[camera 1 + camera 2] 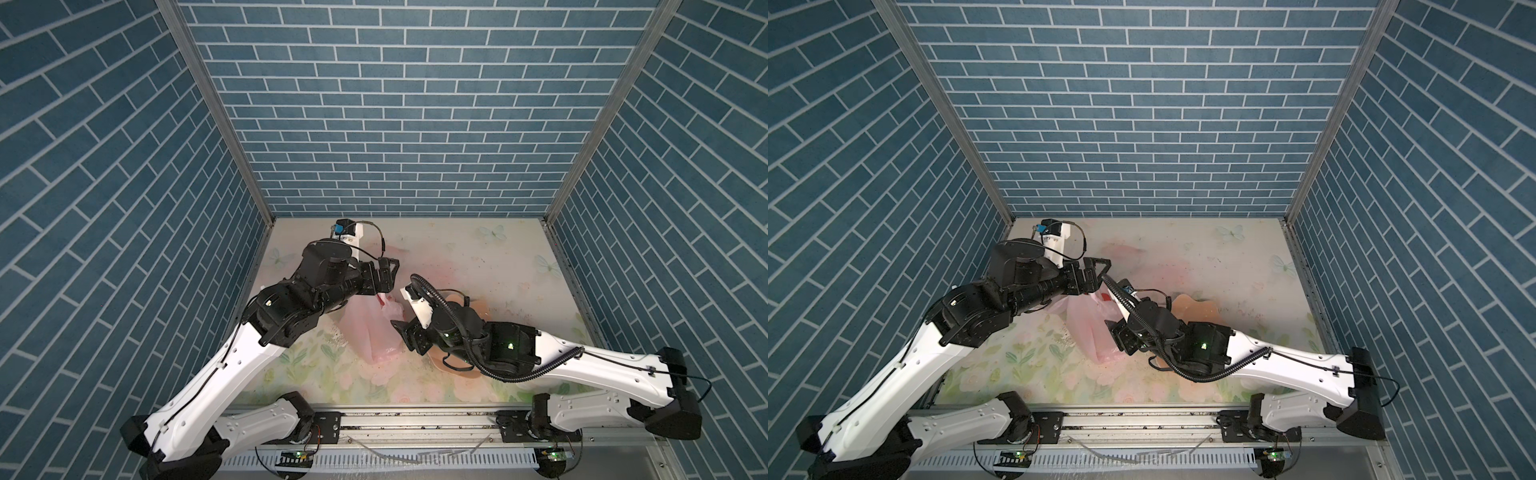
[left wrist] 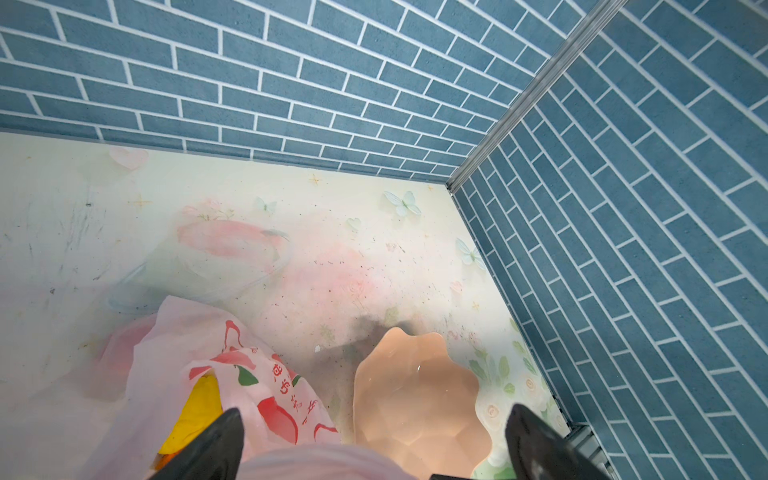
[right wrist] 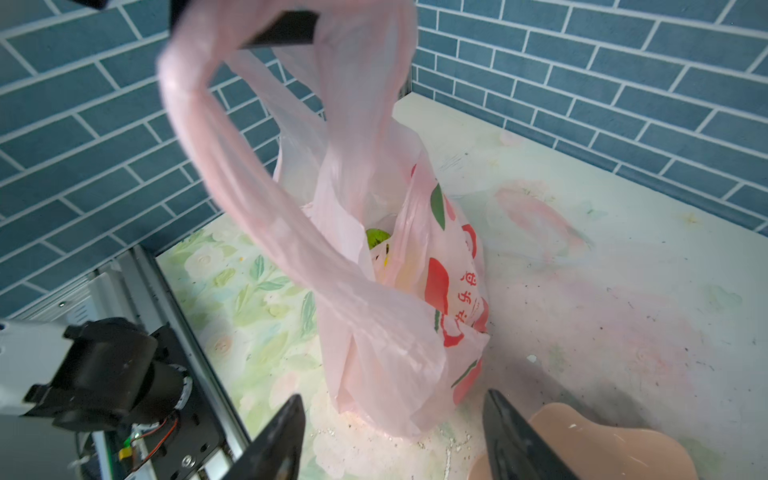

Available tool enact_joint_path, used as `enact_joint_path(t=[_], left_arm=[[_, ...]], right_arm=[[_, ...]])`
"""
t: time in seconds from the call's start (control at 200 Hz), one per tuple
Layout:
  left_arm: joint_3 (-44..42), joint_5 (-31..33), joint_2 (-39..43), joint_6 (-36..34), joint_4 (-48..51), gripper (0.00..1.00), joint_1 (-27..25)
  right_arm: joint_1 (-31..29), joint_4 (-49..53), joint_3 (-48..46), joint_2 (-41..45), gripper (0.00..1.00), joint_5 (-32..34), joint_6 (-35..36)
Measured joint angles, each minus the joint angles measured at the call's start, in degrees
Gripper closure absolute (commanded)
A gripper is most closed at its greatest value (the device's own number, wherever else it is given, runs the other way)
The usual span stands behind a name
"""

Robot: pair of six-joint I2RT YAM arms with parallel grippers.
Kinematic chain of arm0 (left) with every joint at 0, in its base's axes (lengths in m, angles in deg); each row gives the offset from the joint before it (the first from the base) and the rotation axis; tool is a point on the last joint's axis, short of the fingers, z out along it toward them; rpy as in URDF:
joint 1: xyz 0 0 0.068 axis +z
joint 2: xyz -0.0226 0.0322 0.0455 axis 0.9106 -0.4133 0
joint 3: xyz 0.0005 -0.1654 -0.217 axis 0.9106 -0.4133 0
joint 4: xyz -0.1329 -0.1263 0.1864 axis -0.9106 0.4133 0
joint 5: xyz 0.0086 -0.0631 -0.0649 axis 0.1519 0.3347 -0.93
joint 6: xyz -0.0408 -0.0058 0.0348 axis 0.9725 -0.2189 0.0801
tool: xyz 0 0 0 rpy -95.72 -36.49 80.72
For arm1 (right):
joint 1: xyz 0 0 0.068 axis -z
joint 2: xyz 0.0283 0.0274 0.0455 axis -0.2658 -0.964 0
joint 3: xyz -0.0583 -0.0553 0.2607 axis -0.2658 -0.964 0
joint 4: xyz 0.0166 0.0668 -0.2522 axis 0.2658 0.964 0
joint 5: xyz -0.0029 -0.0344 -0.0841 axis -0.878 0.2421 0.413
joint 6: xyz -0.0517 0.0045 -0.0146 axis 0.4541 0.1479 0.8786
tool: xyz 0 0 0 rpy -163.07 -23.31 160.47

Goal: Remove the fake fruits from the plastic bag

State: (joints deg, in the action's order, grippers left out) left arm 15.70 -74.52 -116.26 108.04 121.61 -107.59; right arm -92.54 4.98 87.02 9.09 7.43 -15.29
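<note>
The pink plastic bag (image 1: pixel 370 328) (image 1: pixel 1088 328) stands on the table between both arms, its mouth partly open. Its loop handles (image 3: pixel 232 166) are pulled upward and hang over a finger of my left gripper (image 1: pixel 384 274) (image 2: pixel 376 411), which is open wide above the bag; a pink handle band (image 2: pixel 324 461) lies across its gap. Fake fruits show inside the bag: a yellow one (image 2: pixel 199 411) and a green one (image 3: pixel 377 237); the others are hidden. My right gripper (image 1: pixel 405 336) (image 3: pixel 395 415) is open beside the bag's base, nothing between its fingers.
A peach scalloped bowl (image 2: pixel 415 399) (image 3: pixel 602 444) (image 1: pixel 1196 307) sits empty just right of the bag, partly under my right arm. What looks like a clear dish (image 2: pixel 208 266) lies behind the bag. Blue brick walls (image 1: pixel 395 124) enclose the floral table on three sides.
</note>
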Motion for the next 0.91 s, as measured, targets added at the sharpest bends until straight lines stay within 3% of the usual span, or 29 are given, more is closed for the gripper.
enact_joint_path(t=[0.28, 0.35, 0.425, 0.58, 0.765, 0.905], left_arm=[[-0.09, 0.2, 1.9, 0.09, -0.79, 0.01, 2.71], [0.44, -0.31, 1.9, 0.0, -0.24, 0.01, 4.11], [2.73, -0.81, 1.18, -0.59, 1.97, 0.01, 5.86], [13.49, -2.16, -2.03, -4.22, 9.16, 0.01, 9.16], [20.72, -4.55, -2.78, -9.42, 18.29, 0.01, 15.1], [23.26, -5.73, -3.39, -14.05, 25.2, 0.01, 19.61]], right_arm=[[-0.28, -8.02, 0.37, -7.8, 0.29, 6.84, 0.22], [0.26, -9.33, 0.61, -9.31, 0.35, 8.24, 0.37], [1.25, -10.54, 0.61, -10.14, 0.5, 8.52, 0.5], [5.29, -12.72, 0.61, -10.1, 0.74, 7.41, 0.26], [8.41, -13.64, 0.61, -9.57, 0.85, 4.44, -0.02], [9.94, -13.55, 0.61, -9.18, 0.88, 1.18, 0.22]])
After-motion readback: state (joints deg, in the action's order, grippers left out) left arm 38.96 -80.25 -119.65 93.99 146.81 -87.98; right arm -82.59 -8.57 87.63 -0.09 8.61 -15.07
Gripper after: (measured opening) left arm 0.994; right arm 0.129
